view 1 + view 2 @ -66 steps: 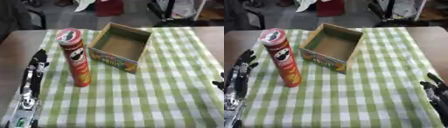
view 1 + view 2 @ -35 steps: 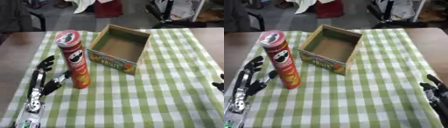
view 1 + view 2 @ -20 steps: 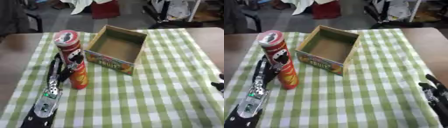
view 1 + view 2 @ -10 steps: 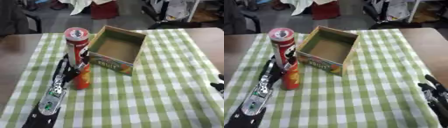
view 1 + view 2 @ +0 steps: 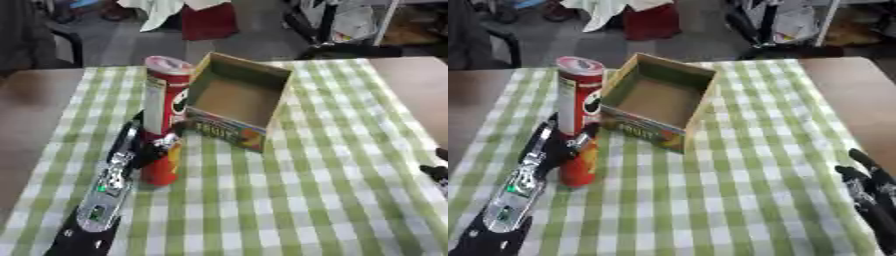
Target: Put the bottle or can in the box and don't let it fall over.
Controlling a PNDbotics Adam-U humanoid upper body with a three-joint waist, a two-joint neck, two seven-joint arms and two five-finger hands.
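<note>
Gripping red can (image 5: 164,125) at mid-height, left hand (image 5: 144,145) fingers curled round it; can upright beside box (image 5: 236,100).

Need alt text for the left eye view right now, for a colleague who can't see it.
The robot's left hand grips a tall red can standing on a green checked tablecloth, beside an open cardboard box. The right hand barely shows at the right edge.

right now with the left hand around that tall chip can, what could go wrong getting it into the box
The left hand grips the tall red chip can low on its body, so the top-heavy can could tip as it is lifted. The cardboard box stands right beside the can; the can's base could catch the box's near wall and shove the box or topple the can.
</note>
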